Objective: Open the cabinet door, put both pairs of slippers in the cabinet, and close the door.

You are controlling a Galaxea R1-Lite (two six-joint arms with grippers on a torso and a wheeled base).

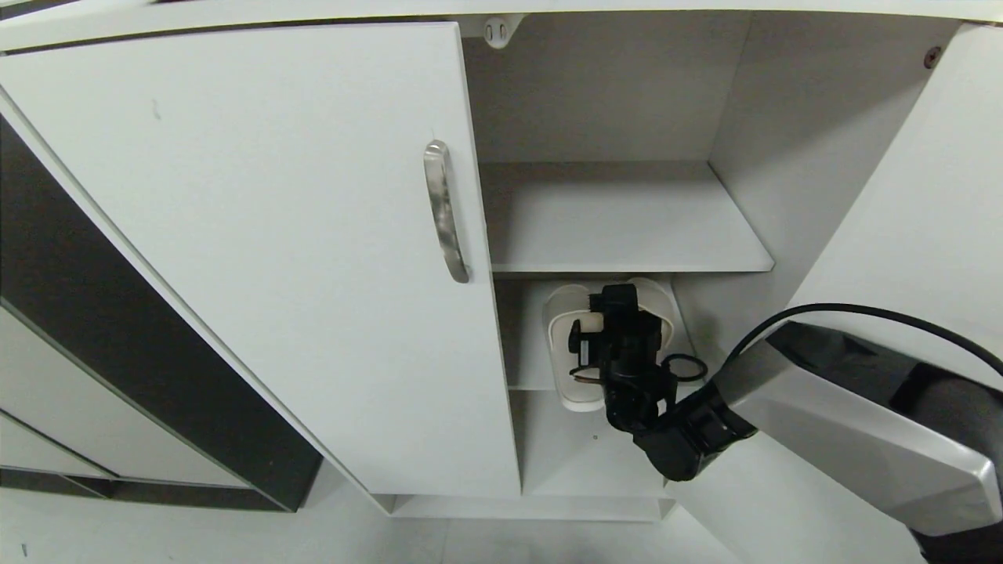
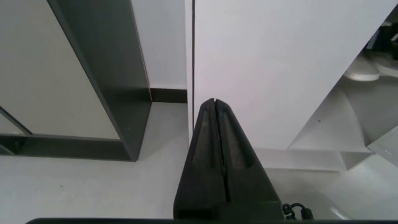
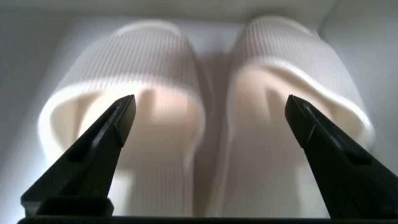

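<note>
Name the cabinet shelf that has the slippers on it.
The second shelf down, directly beneath the top shelf: the white slippers lie on it, with the open right pincer just in front of them.

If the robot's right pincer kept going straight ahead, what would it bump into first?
Most likely the white slippers. The open right pincer points straight at the pair, which sits side by side inside the cabinet, though how far off they are is hard to tell.
</note>
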